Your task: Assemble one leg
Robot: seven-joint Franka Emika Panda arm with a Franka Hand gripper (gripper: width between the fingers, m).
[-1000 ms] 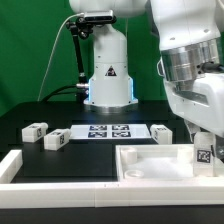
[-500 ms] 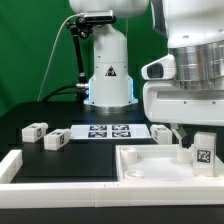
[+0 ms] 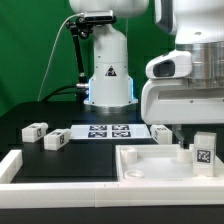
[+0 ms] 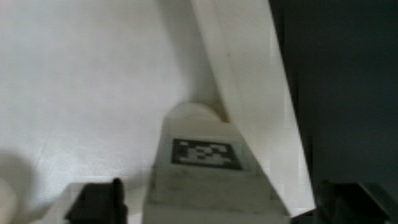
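Black table (image 3: 30, 150), green backdrop behind. Marker board (image 3: 105, 131) lies flat mid-table, printed with black square tags; no readable text. A warning triangle sticker shows on the robot base (image 3: 108, 72). White tabletop tray (image 3: 150, 165) sits at the exterior view's right. One leg (image 3: 204, 152) stands upright in the tray's corner, tag facing the camera. Gripper (image 4: 222, 205): fingers spread either side of the leg, not touching it. Two loose legs (image 3: 44, 134) lie at the exterior view's left.

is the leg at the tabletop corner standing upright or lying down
Upright. The leg stands on end in the tabletop corner, its tag facing the exterior camera; the open claw straddles it, fingers apart from its sides.
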